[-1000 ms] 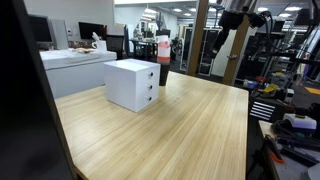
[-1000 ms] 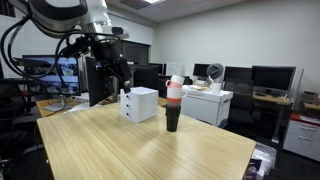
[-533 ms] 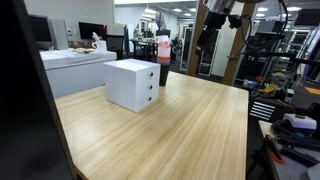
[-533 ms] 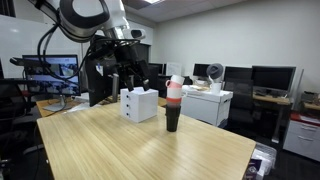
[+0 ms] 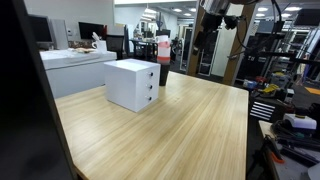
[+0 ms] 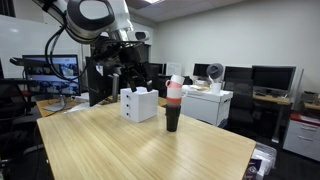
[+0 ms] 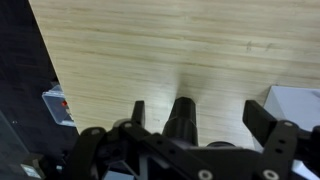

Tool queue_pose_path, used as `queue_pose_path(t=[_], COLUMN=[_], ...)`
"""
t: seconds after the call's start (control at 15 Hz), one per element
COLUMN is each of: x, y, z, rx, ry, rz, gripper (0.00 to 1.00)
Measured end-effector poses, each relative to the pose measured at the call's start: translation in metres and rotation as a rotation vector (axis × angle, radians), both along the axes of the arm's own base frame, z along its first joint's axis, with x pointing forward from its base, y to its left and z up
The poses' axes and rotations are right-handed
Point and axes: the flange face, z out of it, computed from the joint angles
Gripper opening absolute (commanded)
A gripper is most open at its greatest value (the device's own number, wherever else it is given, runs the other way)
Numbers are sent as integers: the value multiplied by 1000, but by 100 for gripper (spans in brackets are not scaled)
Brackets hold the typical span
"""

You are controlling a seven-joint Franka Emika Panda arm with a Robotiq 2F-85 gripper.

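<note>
End effector (image 6: 128,80), fingers spread and empty, has swung in over the table (image 5: 190,130); now hangs near the white three-drawer box (image 6: 140,104), out to its drawer side and not touching.

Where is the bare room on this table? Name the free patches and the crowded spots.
Free: the wide bare stretch of table from the white box to the near edge. Crowded: the far end, where the box and the cup stack stand close together, with the open gripper hanging near the box.
</note>
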Motion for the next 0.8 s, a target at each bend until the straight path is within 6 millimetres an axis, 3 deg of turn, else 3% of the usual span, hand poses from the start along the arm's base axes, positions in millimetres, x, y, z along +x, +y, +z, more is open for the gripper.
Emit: queue_pose_path(t=[0.33,0.8], x=[11,56], y=[-15,-34], z=[9,30], rx=[-7,51], ry=[-39,-130], rz=[-30,-113], gripper=[100,100])
